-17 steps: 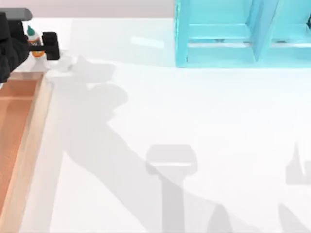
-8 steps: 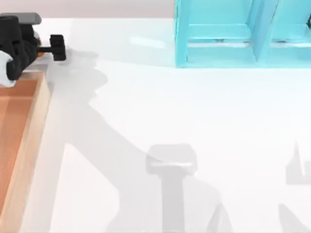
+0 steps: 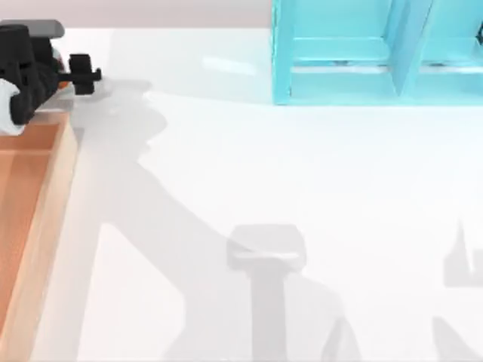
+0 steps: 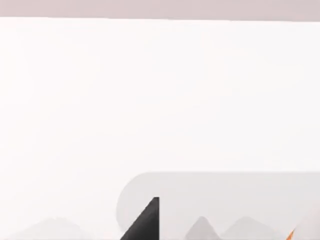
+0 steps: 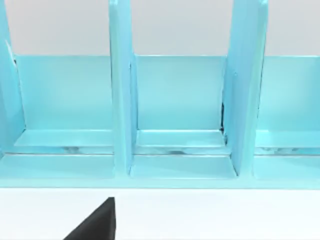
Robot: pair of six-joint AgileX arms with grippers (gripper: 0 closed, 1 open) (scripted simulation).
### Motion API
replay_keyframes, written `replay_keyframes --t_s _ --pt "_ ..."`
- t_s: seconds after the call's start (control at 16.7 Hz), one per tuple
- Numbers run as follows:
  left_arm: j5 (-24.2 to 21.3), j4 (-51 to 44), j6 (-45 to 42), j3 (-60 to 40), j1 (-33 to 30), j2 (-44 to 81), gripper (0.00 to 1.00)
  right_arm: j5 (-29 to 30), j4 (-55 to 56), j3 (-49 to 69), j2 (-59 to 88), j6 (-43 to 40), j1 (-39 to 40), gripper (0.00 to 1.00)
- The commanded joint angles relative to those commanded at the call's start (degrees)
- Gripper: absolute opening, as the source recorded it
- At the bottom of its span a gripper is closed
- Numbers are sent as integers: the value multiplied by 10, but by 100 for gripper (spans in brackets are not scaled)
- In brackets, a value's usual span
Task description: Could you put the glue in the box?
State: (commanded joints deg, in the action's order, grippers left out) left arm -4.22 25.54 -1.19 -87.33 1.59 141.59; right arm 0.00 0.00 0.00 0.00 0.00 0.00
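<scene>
At the table's far left corner, my left gripper [image 3: 66, 77] hovers just beyond the far end of the box [image 3: 65, 188], a shallow wooden tray with tan rims and a reddish-brown floor. It is closing on the glue, which its black body mostly hides from above. In the left wrist view an orange sliver of the glue [image 4: 290, 234] shows beside one black fingertip [image 4: 147, 224]. A black part of my parked right gripper [image 5: 95, 223] faces the turquoise shelf.
A turquoise blue shelf unit [image 3: 377, 53] with upright dividers stands at the back right of the table. The arms cast grey shadows across the white tabletop [image 3: 264, 173]. The box runs along the table's left edge.
My left gripper began to close around the glue and turned, so its body now covers the bottle. It has shifted slightly right. The right arm has not moved.
</scene>
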Motion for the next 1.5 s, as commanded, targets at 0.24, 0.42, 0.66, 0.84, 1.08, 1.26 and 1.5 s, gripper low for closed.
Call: replay_keyframes --t_s 0.24,0.42,0.66,0.84,1.08,1.26,1.5 --pt "0 0 0 0 0 0 25 0 0 0 0 0 0 100" --pt "0 0 0 0 0 0 2 0 0 0 0 0 0 100" --pt "0 0 0 0 0 0 0 0 0 0 0 0 0 100" --pt "0 0 0 0 0 0 0 0 0 0 0 0 0 100" --pt "4 3 3 -1 8 -8 0 0 0 0 0 0 0 100" --pt "16 7 15 -3 42 -26 0 0 0 0 0 0 0 100" --pt "13 -40 19 -2 57 -56 0 0 0 0 0 0 0 100"
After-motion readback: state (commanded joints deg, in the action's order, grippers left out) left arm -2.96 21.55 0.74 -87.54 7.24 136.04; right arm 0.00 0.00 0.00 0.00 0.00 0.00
